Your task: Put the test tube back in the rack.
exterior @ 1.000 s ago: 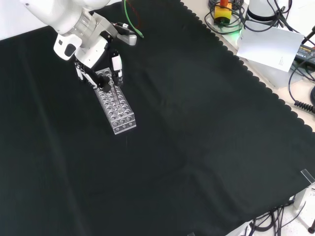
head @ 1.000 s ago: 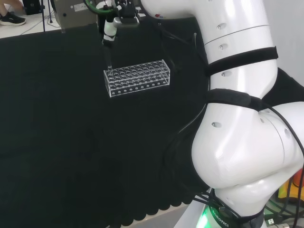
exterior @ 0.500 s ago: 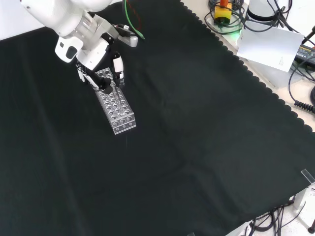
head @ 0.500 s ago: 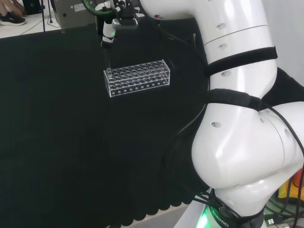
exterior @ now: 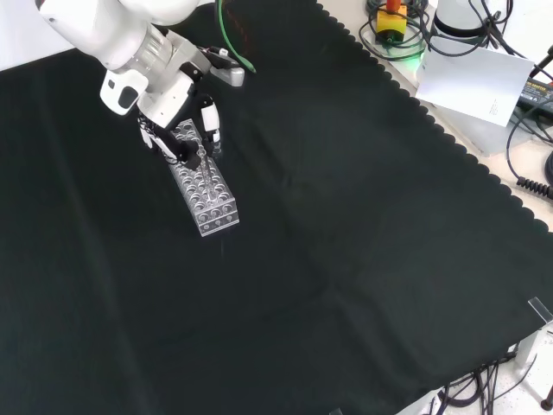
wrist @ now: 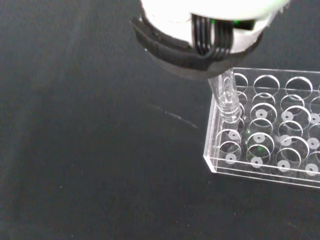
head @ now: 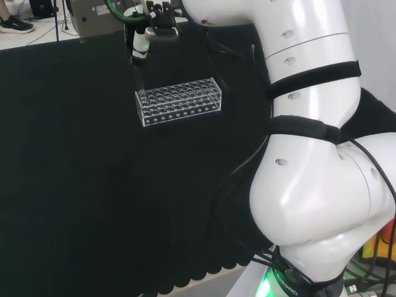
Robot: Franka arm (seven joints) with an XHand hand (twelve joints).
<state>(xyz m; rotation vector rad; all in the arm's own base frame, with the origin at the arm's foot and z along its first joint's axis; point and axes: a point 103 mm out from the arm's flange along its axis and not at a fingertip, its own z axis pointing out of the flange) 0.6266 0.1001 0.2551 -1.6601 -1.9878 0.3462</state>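
In the head view the hand (head: 147, 25) hangs above the left end of the clear rack (head: 179, 101), fingers curled round the test tube (head: 137, 73) — held upright, its lower end over the end holes. In the wrist view the tube (wrist: 227, 96) stands over the rack (wrist: 265, 131) — whether it has entered a hole is unclear.

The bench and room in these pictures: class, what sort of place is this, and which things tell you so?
Probably a robotics lab: a white robot arm, a clear plastic test-tube rack on black cloth, and loose cables beside it.
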